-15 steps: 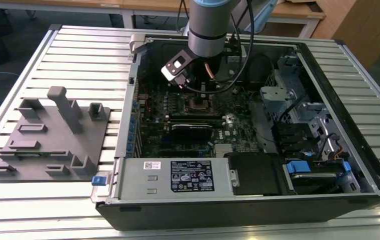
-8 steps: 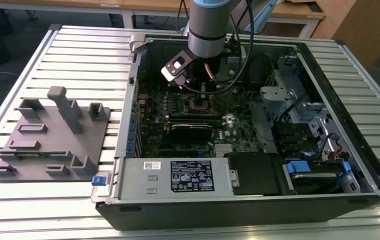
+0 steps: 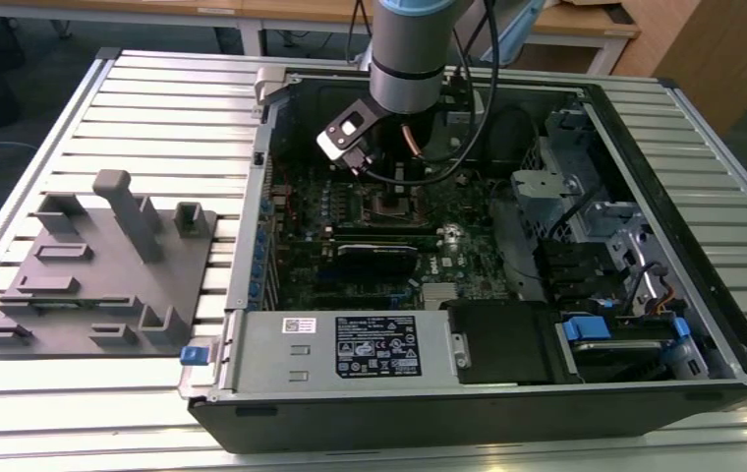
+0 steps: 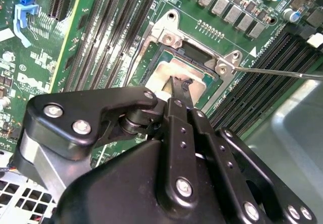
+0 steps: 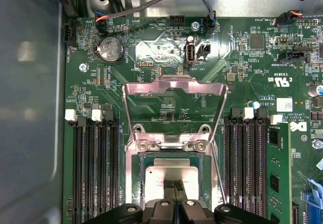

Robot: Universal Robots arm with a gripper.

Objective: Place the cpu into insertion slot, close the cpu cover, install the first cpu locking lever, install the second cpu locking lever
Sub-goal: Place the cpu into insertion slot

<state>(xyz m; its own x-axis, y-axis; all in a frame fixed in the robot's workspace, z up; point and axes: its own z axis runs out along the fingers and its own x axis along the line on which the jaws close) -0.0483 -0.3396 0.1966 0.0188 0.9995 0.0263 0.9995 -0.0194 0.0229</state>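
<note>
Chip [image 5: 171, 172]: seated in socket [image 5: 134, 176].
Cover [image 5: 174, 86]: swung open.
Lever [image 4: 272, 72]: unlatched.
My fingers [image 5: 170, 188]: pressed together, tips on chip.

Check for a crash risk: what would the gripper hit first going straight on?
The cpu in the insertion slot; the gripper looks almost on it, depth unclear.

The open cpu cover [image 5: 174, 86] bars one side of the insertion slot [image 5: 134, 178]; memory slots [image 5: 93, 168] flank two others. A thin locking lever [image 4: 277, 73] juts alongside, leaving approach from above.
</note>
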